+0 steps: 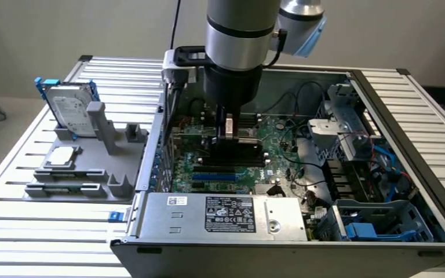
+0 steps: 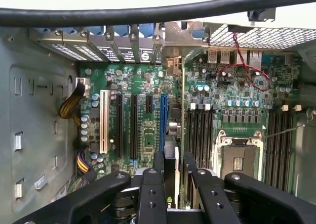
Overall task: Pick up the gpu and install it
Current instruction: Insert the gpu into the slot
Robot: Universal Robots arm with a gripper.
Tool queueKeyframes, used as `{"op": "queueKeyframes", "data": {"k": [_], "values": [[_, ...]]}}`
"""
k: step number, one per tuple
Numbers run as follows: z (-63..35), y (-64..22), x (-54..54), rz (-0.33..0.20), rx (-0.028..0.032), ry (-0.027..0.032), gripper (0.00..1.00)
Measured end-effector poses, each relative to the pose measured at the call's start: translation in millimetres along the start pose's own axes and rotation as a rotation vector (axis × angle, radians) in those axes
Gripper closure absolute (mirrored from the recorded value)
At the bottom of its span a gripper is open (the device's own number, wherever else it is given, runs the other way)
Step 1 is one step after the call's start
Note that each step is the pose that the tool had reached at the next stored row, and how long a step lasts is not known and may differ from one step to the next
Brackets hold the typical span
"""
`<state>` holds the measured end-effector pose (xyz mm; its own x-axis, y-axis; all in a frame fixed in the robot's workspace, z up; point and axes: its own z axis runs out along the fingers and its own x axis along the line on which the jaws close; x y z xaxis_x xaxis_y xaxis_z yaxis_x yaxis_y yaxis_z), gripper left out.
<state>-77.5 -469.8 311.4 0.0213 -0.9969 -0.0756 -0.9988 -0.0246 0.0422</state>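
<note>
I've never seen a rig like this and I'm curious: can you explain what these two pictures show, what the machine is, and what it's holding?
This is a robot arm reaching down into an open computer case that sits on a slatted metal table. The exterior view comes from a camera standing off the arm. The wrist view comes from a camera on the arm, looking along its gripper at the green motherboard. The gripper is closed on the gpu, a slim card held on edge down at the board's slots; I cannot tell whether it is seated. On the exterior view's left, a grey holder carries a hard drive in a blue frame.
</note>
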Motion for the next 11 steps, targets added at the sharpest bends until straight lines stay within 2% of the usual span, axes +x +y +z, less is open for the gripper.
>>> {"op": "queueKeyframes", "data": {"k": [11], "values": [[4.7,1.3,2.6,0.002,0.0001,0.0013,0.74]]}}
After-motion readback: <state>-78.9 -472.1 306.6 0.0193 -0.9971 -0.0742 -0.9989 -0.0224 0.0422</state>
